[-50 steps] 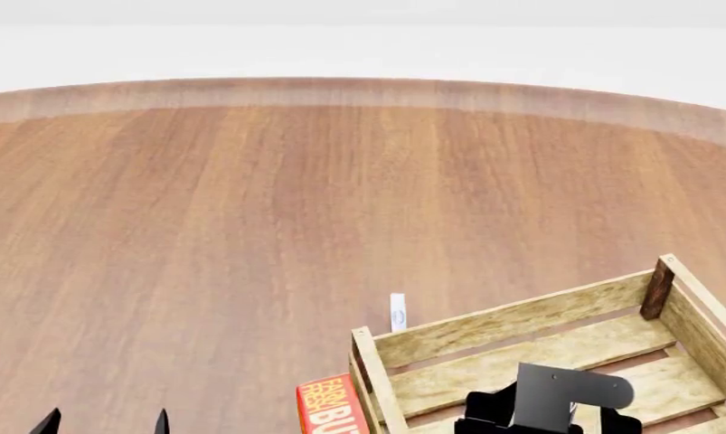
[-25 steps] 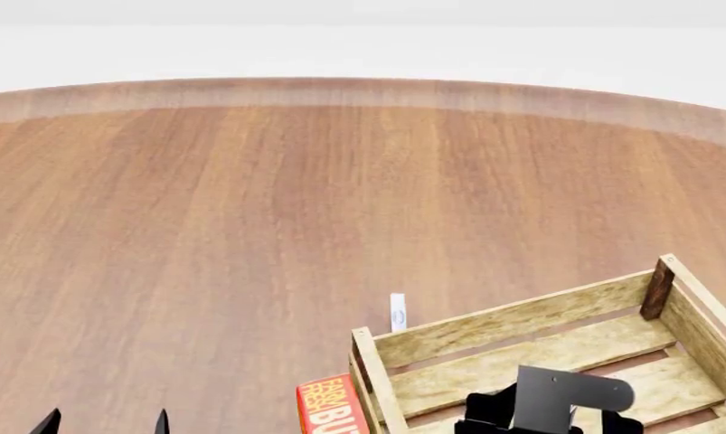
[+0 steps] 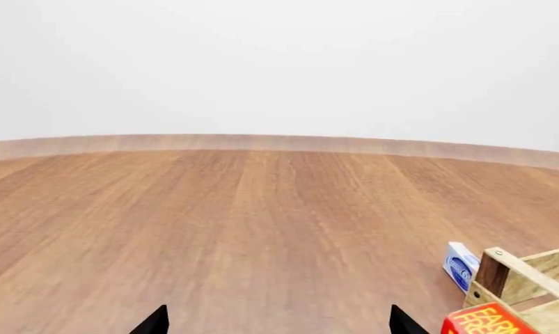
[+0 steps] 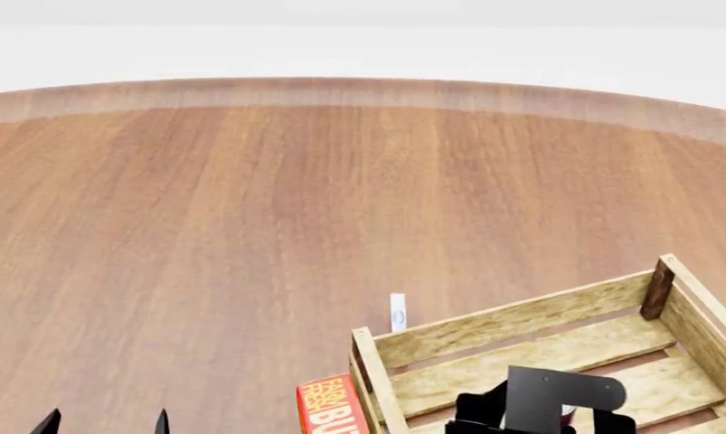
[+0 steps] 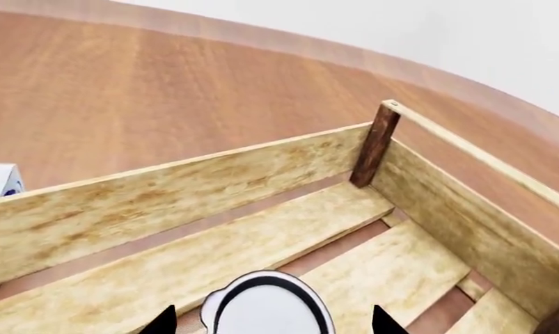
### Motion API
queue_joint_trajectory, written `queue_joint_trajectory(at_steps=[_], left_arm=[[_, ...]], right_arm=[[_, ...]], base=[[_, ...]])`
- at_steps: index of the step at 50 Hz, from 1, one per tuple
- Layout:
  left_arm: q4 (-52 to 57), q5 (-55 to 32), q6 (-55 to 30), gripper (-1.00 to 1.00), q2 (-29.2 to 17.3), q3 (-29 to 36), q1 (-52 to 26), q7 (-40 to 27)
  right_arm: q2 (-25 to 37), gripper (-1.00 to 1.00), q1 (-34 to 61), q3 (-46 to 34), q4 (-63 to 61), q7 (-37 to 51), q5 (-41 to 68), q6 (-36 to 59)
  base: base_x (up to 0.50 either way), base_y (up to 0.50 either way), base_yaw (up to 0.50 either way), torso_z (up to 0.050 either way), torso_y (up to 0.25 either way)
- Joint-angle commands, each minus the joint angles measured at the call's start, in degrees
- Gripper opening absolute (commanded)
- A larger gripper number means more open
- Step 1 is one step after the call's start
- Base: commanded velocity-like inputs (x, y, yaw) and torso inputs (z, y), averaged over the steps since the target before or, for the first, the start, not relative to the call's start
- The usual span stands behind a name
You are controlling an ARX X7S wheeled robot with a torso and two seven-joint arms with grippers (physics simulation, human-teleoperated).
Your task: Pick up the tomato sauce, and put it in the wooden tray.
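Note:
The tomato sauce (image 5: 265, 309) shows only its silvery white top with a dark rim. It stands inside the wooden tray (image 5: 214, 188) on the pale floor slats. My right gripper (image 5: 271, 323) is open, with a fingertip on each side of the can and a gap between each and the can. In the head view the tray (image 4: 507, 321) is at the lower right, and my right arm's black body covers nearly all of the can. My left gripper (image 3: 277, 323) is open and empty above bare table, and shows at the head view's lower left (image 4: 103, 422).
A red butter box (image 4: 326, 407) lies against the tray's left end; it also shows in the left wrist view (image 3: 484, 321). A small white and blue box (image 4: 398, 313) stands just beyond the tray's far wall. The round wooden table's far edge (image 4: 363, 90) curves across the back.
My right gripper has shifted slightly to the left over the tray. The left gripper, the tray and the boxes have not moved.

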Motion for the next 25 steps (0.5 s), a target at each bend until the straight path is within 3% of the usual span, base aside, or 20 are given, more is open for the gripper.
queue_joint_trajectory(at_steps=[1, 9, 25], left_arm=[[0.1, -0.1, 0.0, 1.0, -0.1, 0.2, 0.0, -0.2], [0.1, -0.1, 0.0, 1.0, -0.2, 0.3, 0.0, -0.3], [0.0, -0.2, 0.1, 1.0, -0.3, 0.5, -0.2, -0.4]], right_arm=[[0.8, 1.0, -3.3, -0.3, -9.3, -0.2, 0.8, 4.4], [2.4, 1.0, -11.2, -1.0, -31.7, 0.5, 1.2, 13.3], [4.8, 1.0, -22.3, -3.8, -59.4, 1.1, 0.1, 12.5]], base=[[0.0, 0.0, 0.0, 0.0, 0.0], [0.0, 0.0, 0.0, 0.0, 0.0], [0.0, 0.0, 0.0, 0.0, 0.0]])
